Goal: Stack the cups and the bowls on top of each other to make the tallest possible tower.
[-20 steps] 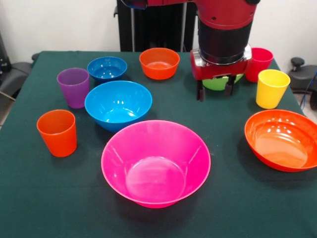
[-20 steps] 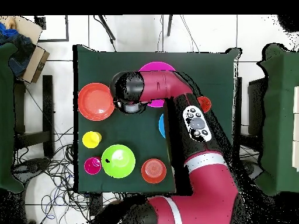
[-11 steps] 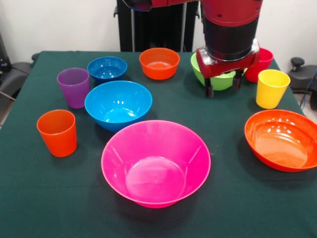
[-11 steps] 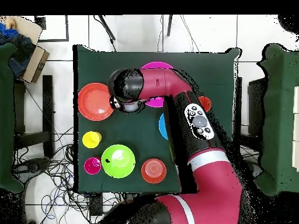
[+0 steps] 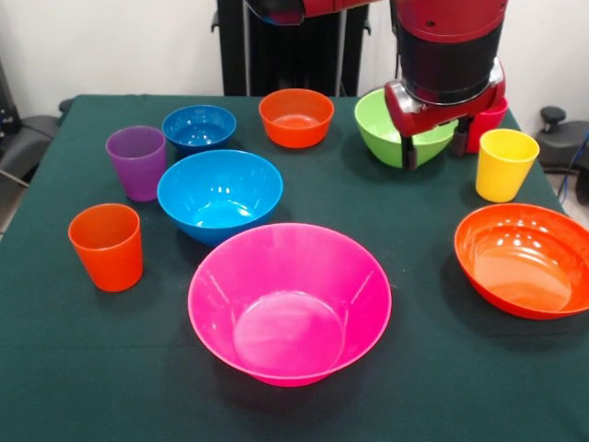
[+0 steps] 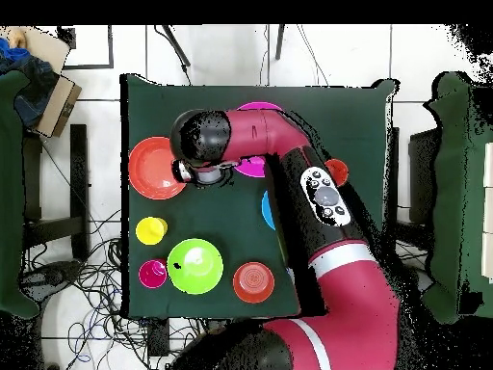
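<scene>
The hand hangs above the counter, in front of the green bowl; its two short fingers stand apart with nothing between them, so it is fairly wide and empty. The red cup is mostly hidden behind the arm, and the yellow cup stands just beside it (upright). The large orange bowl sits near the edge, the pink bowl in the foreground. Behind that are the large blue bowl, small blue bowl and small orange bowl. The purple cup and orange cup stand apart; nothing is stacked
</scene>
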